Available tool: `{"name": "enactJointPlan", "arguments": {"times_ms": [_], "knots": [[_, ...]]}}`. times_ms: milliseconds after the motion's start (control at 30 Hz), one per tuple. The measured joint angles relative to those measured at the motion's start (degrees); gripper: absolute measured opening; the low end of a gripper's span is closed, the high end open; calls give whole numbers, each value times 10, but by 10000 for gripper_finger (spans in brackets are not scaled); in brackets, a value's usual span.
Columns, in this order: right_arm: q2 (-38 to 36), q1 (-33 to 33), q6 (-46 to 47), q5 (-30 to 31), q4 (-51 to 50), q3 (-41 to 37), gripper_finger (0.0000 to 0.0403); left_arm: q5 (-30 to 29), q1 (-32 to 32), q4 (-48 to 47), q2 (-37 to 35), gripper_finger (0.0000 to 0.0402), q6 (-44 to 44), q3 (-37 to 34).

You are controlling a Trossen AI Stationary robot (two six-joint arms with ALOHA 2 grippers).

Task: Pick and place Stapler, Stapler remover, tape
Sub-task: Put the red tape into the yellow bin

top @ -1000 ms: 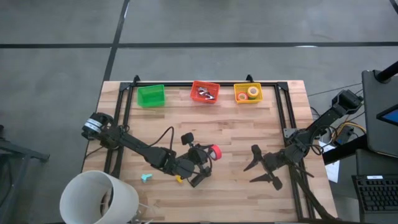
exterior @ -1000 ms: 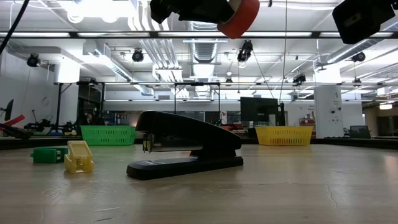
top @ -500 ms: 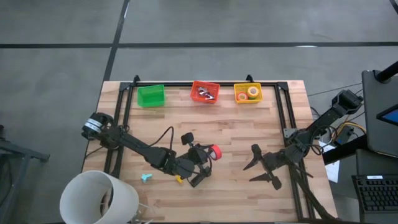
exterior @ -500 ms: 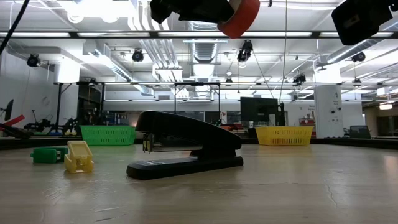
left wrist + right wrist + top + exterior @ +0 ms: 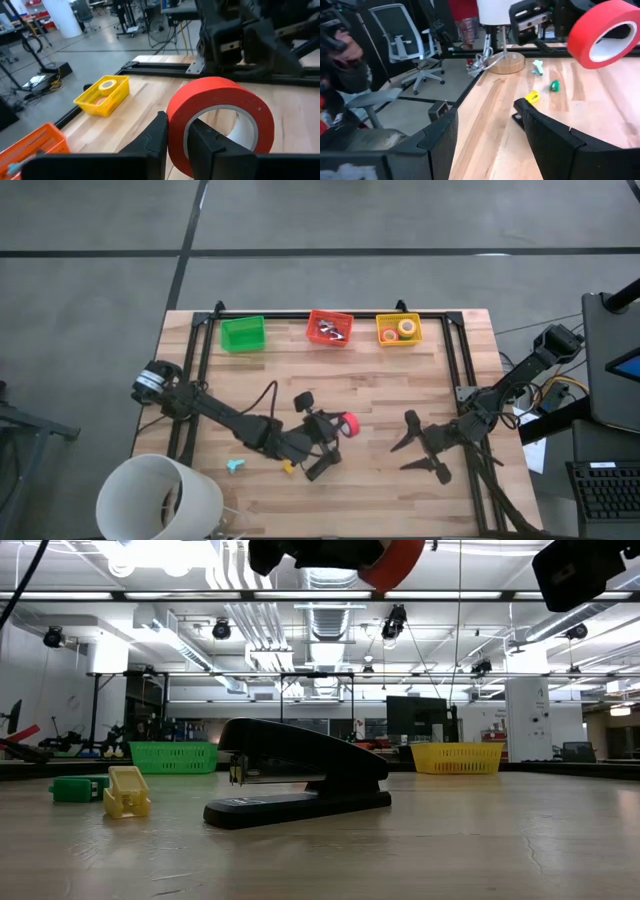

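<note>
Red tape being carried toward its basket

The red tape [image 5: 349,423] is hanging above the middle of the table [image 5: 400,380], pinched through its open centre by the closed left gripper [image 5: 175,142], probably bound for the yellow basket [image 5: 399,329] at upper centre, where other rolls are lying. The stapler [image 5: 298,783] is sitting below. The right gripper [image 5: 415,448] is waiting spread and empty at lower right.

A lab: exposed ceiling ducts [image 5: 330,620] (concrete floor [image 5: 320,220]), office chair [image 5: 402,35].
</note>
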Motion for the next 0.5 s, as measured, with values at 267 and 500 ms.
{"name": "enactJointPlan", "arguments": {"times_ms": [267, 500], "knots": [[0, 0, -71, 74, 13, 0, 219, 68, 34, 80, 0, 55, 28, 0], [0, -1, -91, 118, 45, 0, 219, 168, 65, 152, 18, 56, 24, 0]]}}
